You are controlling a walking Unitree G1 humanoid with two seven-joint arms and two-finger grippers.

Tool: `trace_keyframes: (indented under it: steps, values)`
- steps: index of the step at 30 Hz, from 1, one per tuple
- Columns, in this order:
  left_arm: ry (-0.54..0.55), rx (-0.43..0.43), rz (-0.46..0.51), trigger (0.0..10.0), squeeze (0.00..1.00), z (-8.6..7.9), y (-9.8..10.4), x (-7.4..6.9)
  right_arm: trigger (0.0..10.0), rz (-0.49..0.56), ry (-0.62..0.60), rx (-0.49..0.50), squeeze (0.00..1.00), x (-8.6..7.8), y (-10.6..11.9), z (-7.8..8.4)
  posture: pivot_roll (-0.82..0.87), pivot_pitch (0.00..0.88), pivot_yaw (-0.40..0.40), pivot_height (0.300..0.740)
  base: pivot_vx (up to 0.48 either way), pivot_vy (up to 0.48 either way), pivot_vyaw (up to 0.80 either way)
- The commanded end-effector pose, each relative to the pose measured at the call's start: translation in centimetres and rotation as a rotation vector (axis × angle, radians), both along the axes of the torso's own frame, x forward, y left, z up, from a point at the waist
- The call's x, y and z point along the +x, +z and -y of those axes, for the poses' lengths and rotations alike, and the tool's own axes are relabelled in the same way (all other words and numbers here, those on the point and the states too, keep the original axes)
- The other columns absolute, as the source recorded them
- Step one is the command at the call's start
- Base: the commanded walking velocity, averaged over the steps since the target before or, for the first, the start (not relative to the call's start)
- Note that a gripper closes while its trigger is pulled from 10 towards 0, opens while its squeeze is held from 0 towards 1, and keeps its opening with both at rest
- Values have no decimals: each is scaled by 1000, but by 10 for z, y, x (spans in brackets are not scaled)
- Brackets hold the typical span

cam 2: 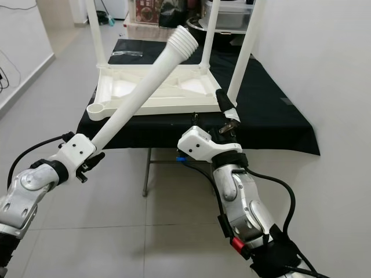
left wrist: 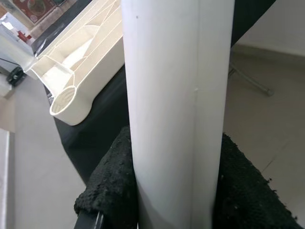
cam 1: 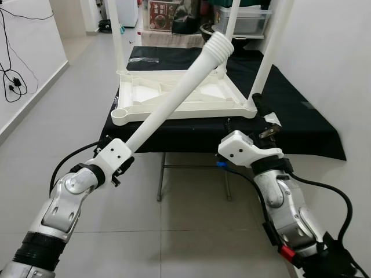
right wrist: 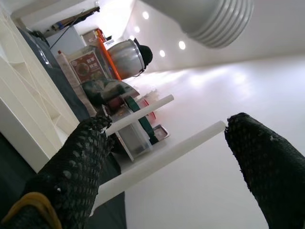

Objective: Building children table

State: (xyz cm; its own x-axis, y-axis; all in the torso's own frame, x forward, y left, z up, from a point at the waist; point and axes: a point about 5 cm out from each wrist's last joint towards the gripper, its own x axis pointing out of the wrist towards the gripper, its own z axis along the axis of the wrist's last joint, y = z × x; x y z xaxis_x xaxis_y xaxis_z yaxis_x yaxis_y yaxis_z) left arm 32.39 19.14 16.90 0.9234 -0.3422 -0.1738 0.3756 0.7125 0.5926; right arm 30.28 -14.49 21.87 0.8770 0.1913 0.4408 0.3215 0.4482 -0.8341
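Observation:
A white children's table top point(cam 1: 174, 95) lies upside down on a black-clothed stand point(cam 1: 301, 124), with three white legs point(cam 1: 265, 58) standing up from its corners. Its near-left corner socket point(cam 1: 122, 116) is empty. My left gripper point(cam 1: 123, 155) is shut on a loose white leg point(cam 1: 174, 95) that slants up and to the right over the table top, with its threaded end point(cam 1: 222, 45) in the air. In the left wrist view the black fingers point(left wrist: 109, 191) clamp the leg point(left wrist: 176, 105). My right gripper point(cam 2: 227, 116) stands open at the near-right corner, holding nothing.
A white wall runs close on the right. Boxes, a pot and a plastic bin point(cam 1: 246, 17) stand behind the stand. Cables point(cam 1: 14, 81) hang down the wall at the left. A small clear bag point(cam 1: 145, 59) rests on the cloth's far side.

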Motion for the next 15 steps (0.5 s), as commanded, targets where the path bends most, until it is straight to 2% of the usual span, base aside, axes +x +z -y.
trace_keyframes:
  steps: [1,6,9,15]
  values:
    - [15,77,27,10000,0,-2,3,4,10000,26,13,-84,0,2,-1,-5,88,44,-72,740,0,0,0]
    - [21,122,45,10000,0,-3,4,6,10000,57,31,-132,0,2,1,-9,84,48,-70,740,0,0,0]
    - [30,172,60,10000,0,-4,6,9,10000,93,26,-233,0,3,0,-15,82,42,-70,740,0,0,0]
    - [10,254,76,10000,0,0,6,14,10000,91,-5,-325,0,9,-6,-19,82,38,-67,740,0,0,0]
